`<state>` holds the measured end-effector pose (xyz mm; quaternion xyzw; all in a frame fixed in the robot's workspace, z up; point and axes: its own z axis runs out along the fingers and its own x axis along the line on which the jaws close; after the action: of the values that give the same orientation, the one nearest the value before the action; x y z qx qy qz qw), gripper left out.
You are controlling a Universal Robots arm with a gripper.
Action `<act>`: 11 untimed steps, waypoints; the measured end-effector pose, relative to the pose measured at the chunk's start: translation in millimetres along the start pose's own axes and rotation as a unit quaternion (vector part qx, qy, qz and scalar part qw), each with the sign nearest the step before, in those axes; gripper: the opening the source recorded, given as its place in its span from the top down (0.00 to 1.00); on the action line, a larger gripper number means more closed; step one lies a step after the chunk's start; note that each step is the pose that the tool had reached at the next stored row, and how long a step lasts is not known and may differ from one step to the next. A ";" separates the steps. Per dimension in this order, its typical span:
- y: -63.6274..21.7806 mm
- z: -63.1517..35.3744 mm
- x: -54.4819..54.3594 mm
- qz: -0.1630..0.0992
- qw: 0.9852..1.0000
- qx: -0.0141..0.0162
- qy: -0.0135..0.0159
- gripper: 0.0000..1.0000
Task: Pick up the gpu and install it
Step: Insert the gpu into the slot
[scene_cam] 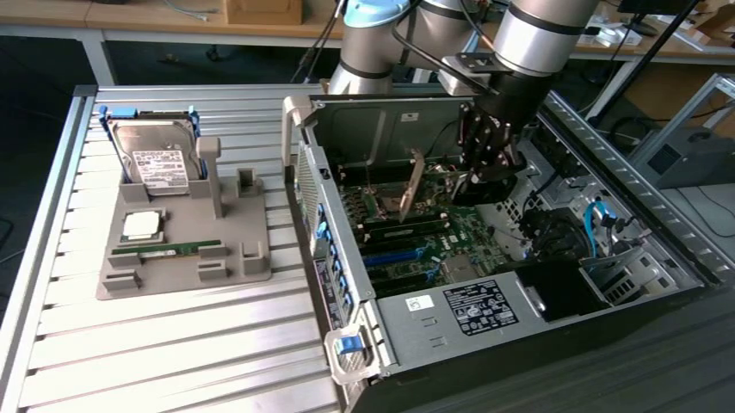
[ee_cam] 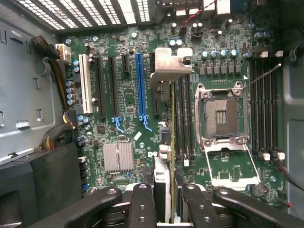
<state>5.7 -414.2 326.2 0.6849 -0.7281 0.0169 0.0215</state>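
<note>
One gripper [scene_cam: 488, 176] hangs inside the case [scene_cam: 643, 215], fingers [ee_cam: 142, 202] half-closed on the gpu [ee_cam: 167, 109], apparently edge-down above the motherboard [ee_cam: 128, 95]. Installing underway; lining up with a slot comes next.

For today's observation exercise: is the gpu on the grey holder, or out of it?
Out: the gripper holds the gpu on edge inside the open case, over the motherboard. Seated in a slot: cannot tell.
</note>
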 end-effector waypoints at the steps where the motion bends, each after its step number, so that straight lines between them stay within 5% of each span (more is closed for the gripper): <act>1: 0.0 0.0 0.0 -0.001 1.000 0.000 0.000 0.73; 6: 0.0 0.0 0.0 -0.008 1.000 0.000 0.000 0.73; 7: 0.0 0.0 0.0 -0.008 1.000 0.000 -0.003 0.73; 9: 0.0 0.0 0.2 -0.008 1.000 -0.001 -0.028 0.73; 11: 0.0 0.0 0.5 -0.010 0.999 -0.002 -0.048 0.73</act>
<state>5.7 -414.7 326.2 0.6922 -0.7214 -0.0175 -0.0118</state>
